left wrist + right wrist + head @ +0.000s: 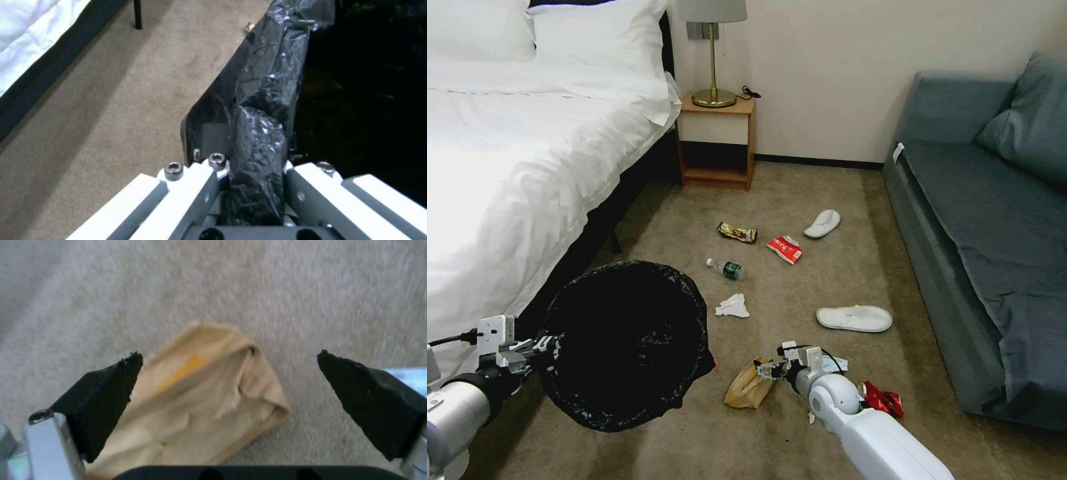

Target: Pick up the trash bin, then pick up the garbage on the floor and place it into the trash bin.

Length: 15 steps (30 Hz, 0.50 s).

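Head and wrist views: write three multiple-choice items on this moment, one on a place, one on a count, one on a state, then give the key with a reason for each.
1. Where does the tan paper bag lie?
A. On the bed
B. On the carpet under the right pincer
C. Inside the trash bin

2. How many white slippers are on the floor?
A. One
B. Two
C. Four

3. What is the left pincer doing?
A. Hanging open over the carpet
B. Holding the small bottle
C. Clamped on the trash bin rim

Key: 1 B, the right wrist view shows the bag on carpet between the open pads. 2 B, one slipper lies near the red packet, another slipper nearer the sofa. 3 C, the left wrist view shows black liner pinched between its fingers.
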Available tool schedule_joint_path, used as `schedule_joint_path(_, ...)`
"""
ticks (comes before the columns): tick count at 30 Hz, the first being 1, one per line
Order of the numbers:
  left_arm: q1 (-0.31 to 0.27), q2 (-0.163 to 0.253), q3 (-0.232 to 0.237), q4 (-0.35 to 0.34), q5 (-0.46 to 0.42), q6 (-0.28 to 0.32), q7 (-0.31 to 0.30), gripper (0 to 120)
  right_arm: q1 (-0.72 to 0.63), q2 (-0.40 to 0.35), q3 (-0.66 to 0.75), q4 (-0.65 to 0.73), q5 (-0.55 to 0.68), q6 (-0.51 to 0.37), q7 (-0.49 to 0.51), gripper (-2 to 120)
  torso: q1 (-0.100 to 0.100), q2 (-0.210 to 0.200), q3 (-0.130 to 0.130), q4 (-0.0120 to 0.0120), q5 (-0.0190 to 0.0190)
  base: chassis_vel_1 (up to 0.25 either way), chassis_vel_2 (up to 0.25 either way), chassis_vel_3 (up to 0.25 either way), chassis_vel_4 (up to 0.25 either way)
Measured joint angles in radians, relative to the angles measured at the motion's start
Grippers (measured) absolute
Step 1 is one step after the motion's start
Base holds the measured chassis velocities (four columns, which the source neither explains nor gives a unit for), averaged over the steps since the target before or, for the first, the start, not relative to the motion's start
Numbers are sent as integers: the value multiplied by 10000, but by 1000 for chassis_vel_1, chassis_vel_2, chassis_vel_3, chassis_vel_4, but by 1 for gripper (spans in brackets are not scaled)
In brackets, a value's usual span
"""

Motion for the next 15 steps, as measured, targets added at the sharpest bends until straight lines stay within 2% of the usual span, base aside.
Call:
schedule_joint_path(11, -160, 117, 51, 0, -16, 0, 96, 2, 189, 464, -3, -1085, -221, 264, -140, 99, 0, 0, 0, 0, 0, 0, 0, 0, 0)
schedule_joint_path(15, -211, 164, 86, 0, -14, 0, 154, 2, 199, 673, -40, -1347, -112, 500, -117, 93, 0, 0, 0, -1, -1, 0, 0, 0, 0)
